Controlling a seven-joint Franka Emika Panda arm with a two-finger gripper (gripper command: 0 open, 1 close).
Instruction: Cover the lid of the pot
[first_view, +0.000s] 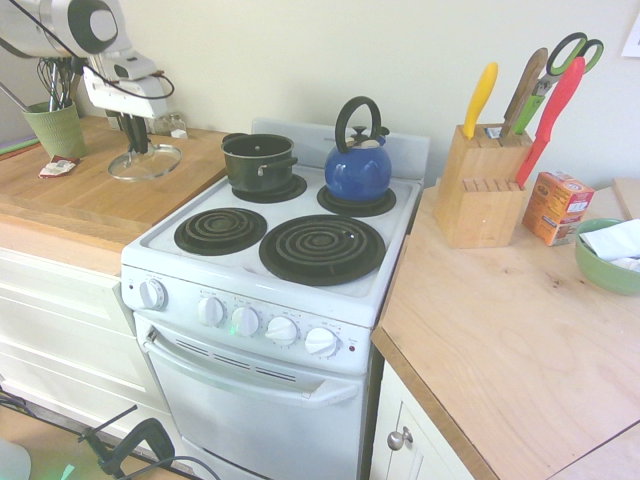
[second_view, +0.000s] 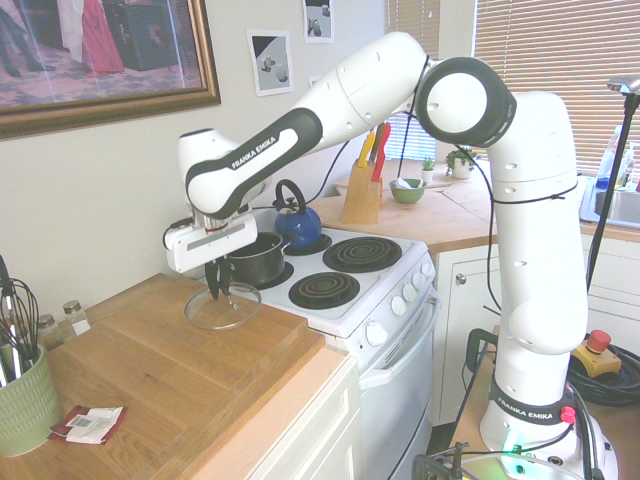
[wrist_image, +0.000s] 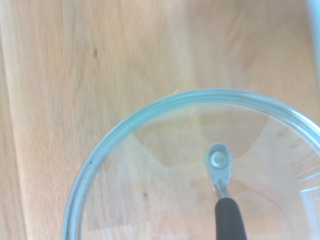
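Pincer: my gripper (second_view: 216, 288) points straight down, clamped on the lid's knob.
Lid: glass lid (second_view: 222, 306) hangs from my fingers just above the wood worktop (second_view: 200, 380), near its edge by the stove (first_view: 300, 270). In ext. views it looks clear of the wood, though I can't be sure. Wrist view shows its rim (wrist_image: 165, 102) and knob (wrist_image: 218, 160) w/ wood seen through the glass.
Pot: black pot (first_view: 258, 162) sits open on the stove's back burner nearest the worktop, beside the blue kettle (first_view: 357, 170).
Done: grasp made, lid apparently off the wood.
Left: carry lid across to the stove, centre over pot rim, lower, let go.
Progress: approx. a third, as I judge it.
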